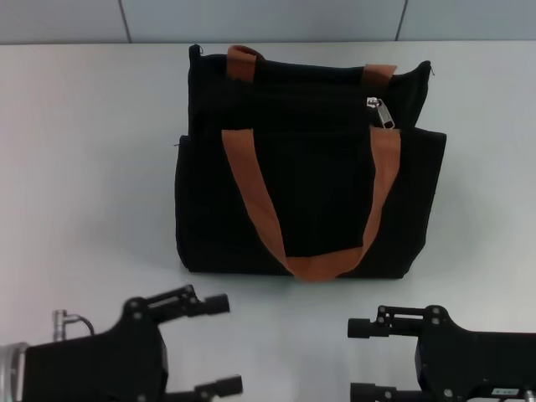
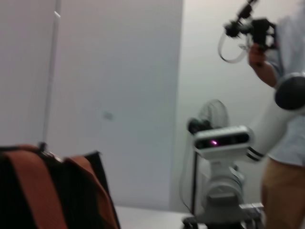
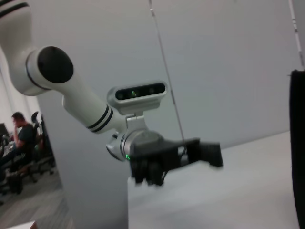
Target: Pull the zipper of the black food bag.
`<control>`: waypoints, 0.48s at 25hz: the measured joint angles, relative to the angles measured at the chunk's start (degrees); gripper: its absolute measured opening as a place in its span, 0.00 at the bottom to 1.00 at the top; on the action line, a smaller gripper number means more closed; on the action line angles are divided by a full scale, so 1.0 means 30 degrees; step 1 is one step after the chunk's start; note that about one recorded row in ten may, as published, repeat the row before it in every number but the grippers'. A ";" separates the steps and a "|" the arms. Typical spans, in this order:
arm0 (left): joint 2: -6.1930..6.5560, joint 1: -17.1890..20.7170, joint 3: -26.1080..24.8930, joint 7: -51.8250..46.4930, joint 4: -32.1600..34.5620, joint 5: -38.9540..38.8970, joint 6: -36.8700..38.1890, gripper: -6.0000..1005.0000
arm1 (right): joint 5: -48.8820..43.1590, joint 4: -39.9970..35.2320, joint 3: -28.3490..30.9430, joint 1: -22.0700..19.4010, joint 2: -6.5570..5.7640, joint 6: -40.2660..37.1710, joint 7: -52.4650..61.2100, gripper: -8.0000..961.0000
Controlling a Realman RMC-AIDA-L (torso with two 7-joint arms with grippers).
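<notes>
Black food bag (image 1: pixel 310 193) stands upright on the white table (image 1: pixel 84 167), front face toward the robot. Landmark for everything below: the bag.

Zipper (image 1: pixel 381 113): a small silver tab at the bag's top edge, toward its right end, hanging just above where the right side of the front strap (image 1: pixel 268 222) meets the bag. The strap is orange-brown and droops in a loop down the front face to the bag's bottom edge. A second strap (image 1: pixel 245 60) of the same colour rises behind the top edge.

Left gripper (image 1: pixel 213 345): low on the near side of the bag, off its left front corner, apart from the fabric. Its two fingers are spread wide and have nothing between them.

Right gripper (image 1: pixel 362 360): near side of the bag, off its right front corner, also apart from it. Fingers parted, gripping nothing.

Left wrist view: the bag's top and its orange-brown straps show in the lower corner, with the right arm's wrist camera and a person (image 2: pixel 286 119) beyond the bag.

Right wrist view: a sliver of the bag's black side at the picture's edge; the left arm's gripper sits over the table edge away from the bag, with a seated person (image 3: pixel 21 138) far behind.
</notes>
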 joint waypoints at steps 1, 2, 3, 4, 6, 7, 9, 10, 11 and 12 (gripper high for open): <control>-0.0027 -0.0122 0.0006 -0.0005 0.0007 0.0309 -0.0099 0.77 | 0.0093 0.0135 0.0029 -0.0019 0.0001 0.0029 -0.0133 0.70; -0.0043 -0.0214 0.0010 -0.0005 0.0010 0.0598 -0.0183 0.77 | 0.0180 0.0269 0.0025 -0.0055 0.0000 0.0007 -0.0454 0.70; -0.0056 -0.0244 0.0011 0.0017 0.0005 0.0708 -0.0232 0.77 | 0.0224 0.0360 0.0021 -0.0108 0.0001 -0.0107 -0.0740 0.70; -0.0063 -0.0248 0.0001 0.0073 -0.0014 0.0787 -0.0293 0.77 | 0.0276 0.0431 0.0018 -0.0145 0.0001 -0.0237 -0.1025 0.70; -0.0069 -0.0178 -0.0033 0.0166 -0.0020 0.0786 -0.0384 0.77 | 0.0525 0.0648 0.0028 -0.0215 0.0009 -0.0475 -0.1570 0.70; -0.0078 -0.0124 -0.0047 0.0202 0.0000 0.0786 -0.0442 0.77 | 0.0705 0.0830 0.0033 -0.0235 0.0010 -0.0527 -0.1870 0.70; -0.0090 -0.0134 -0.0020 0.0110 -0.0032 0.0788 -0.0612 0.77 | 0.0912 0.1104 0.0041 -0.0245 0.0010 -0.0490 -0.2306 0.70; -0.0086 -0.0150 0.0000 -0.0021 -0.0075 0.0806 -0.0725 0.77 | 0.0955 0.1186 0.0048 -0.0244 0.0015 -0.0411 -0.2433 0.70; -0.0083 -0.0155 0.0006 -0.0085 -0.0100 0.0824 -0.0780 0.77 | 0.0968 0.1284 0.0054 -0.0216 0.0029 -0.0347 -0.2485 0.70; -0.0083 -0.0155 0.0006 -0.0085 -0.0100 0.0824 -0.0780 0.77 | 0.1018 0.1406 0.0059 -0.0178 0.0038 -0.0303 -0.2543 0.70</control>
